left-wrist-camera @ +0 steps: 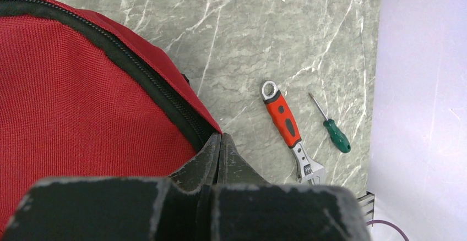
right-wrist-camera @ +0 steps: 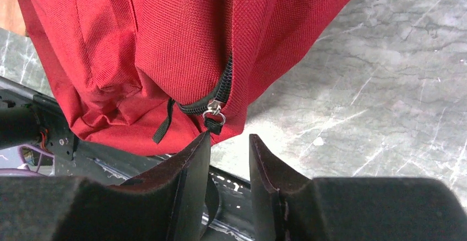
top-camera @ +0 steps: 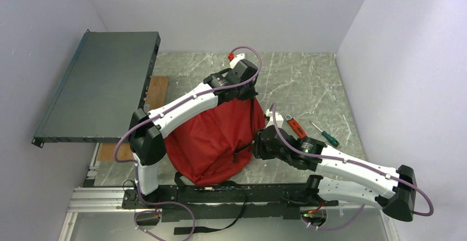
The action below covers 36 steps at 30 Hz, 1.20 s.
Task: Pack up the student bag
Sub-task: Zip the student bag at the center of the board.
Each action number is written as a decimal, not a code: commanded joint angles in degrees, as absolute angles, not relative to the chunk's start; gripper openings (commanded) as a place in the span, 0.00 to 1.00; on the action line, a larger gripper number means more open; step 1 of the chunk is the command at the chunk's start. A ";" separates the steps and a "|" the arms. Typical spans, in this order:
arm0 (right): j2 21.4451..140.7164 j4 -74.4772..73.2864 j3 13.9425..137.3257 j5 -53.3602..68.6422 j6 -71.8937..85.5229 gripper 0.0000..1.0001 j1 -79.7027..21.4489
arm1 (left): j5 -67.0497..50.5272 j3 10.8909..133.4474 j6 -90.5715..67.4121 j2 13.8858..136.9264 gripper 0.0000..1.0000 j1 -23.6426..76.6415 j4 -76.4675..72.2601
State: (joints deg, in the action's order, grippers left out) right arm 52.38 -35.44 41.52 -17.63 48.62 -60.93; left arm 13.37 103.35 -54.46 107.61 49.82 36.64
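The student bag (top-camera: pixel 212 136), a red fabric backpack with black zippers, stands bunched up in the middle of the table. My left gripper (top-camera: pixel 249 89) is at its top. In the left wrist view its jaws (left-wrist-camera: pixel 222 137) are pressed together at the red edge beside the black zipper (left-wrist-camera: pixel 137 70), pinching the bag (left-wrist-camera: pixel 66 98). My right gripper (top-camera: pixel 259 143) is at the bag's right side and is open. In the right wrist view its fingertips (right-wrist-camera: pixel 228 137) sit just below a metal zipper pull (right-wrist-camera: pixel 213 110) on the bag (right-wrist-camera: pixel 182 37), not touching it.
An orange-handled adjustable wrench (top-camera: pixel 296 126) (left-wrist-camera: pixel 283 122) and a green screwdriver (top-camera: pixel 327 136) (left-wrist-camera: pixel 334 133) lie on the marble table right of the bag. A dark flat rack panel (top-camera: pixel 99 87) overhangs the left side, above a wooden board (top-camera: pixel 158 91). Black straps (top-camera: pixel 220 227) trail over the near rail.
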 commanded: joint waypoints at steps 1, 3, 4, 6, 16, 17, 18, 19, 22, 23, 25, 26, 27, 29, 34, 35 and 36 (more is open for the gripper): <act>52.86 -32.18 43.67 -17.54 48.42 0.35 -60.78 | 13.28 105.07 -53.88 103.96 0.00 49.83 32.75; 52.89 -31.49 43.48 -17.34 48.34 0.36 -60.81 | 13.31 105.28 -53.77 104.03 0.00 49.84 32.95; 52.94 -31.20 43.32 -17.18 48.27 0.36 -60.82 | 13.33 105.29 -53.79 104.06 0.00 49.91 32.84; 53.83 -30.95 43.37 -17.46 48.12 0.36 -60.82 | 13.23 105.17 -53.95 104.04 0.00 49.85 32.64; 56.75 -30.18 45.58 -18.34 47.54 0.28 -60.78 | 13.02 105.97 -54.05 104.67 0.00 49.85 33.17; 56.98 -30.27 45.77 -18.43 47.55 0.27 -60.82 | 13.15 105.99 -54.05 104.66 0.00 49.91 33.22; 57.17 -30.44 45.72 -18.60 47.61 0.27 -60.82 | 13.17 106.02 -54.05 104.61 0.00 49.92 33.22; 57.34 -30.56 45.68 -18.89 47.71 0.27 -60.82 | 13.26 105.93 -54.10 104.55 0.00 49.88 33.22; 57.48 -30.30 45.28 -19.17 47.66 0.26 -60.82 | 13.51 106.06 -54.16 104.50 0.00 49.80 33.22; 57.63 -30.13 45.21 -19.24 47.71 0.24 -60.82 | 13.61 106.15 -54.14 104.57 0.00 49.80 33.22; 57.94 -29.71 45.16 -18.78 47.56 0.15 -60.82 | 13.99 106.38 -54.43 104.59 0.00 49.70 33.39; 58.11 -29.44 45.12 -18.20 47.48 0.10 -60.84 | 14.35 106.47 -54.53 104.57 0.00 49.66 33.40; 58.18 -29.10 45.12 -17.60 47.46 0.06 -61.12 | 14.86 106.58 -54.71 104.63 0.00 49.67 33.48; 58.18 -28.39 44.90 -16.67 47.71 0.00 -62.38 | 16.25 106.77 -54.90 104.67 0.00 49.34 33.20; 58.63 -26.38 43.58 -14.82 49.03 0.00 -66.44 | 21.05 101.25 -55.09 102.23 0.00 47.67 24.65; 58.82 -26.11 43.14 -14.46 49.38 0.00 -66.99 | 21.54 101.02 -55.22 102.14 0.00 47.38 23.59; 59.04 -25.64 42.58 -13.97 49.51 0.00 -67.54 | 22.20 101.36 -55.42 102.32 0.00 47.13 23.33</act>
State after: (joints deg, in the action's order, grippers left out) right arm 58.41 -28.67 43.24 -18.41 47.86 -64.53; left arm 15.03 101.23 -54.72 106.76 49.54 34.70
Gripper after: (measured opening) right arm 0.020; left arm 0.006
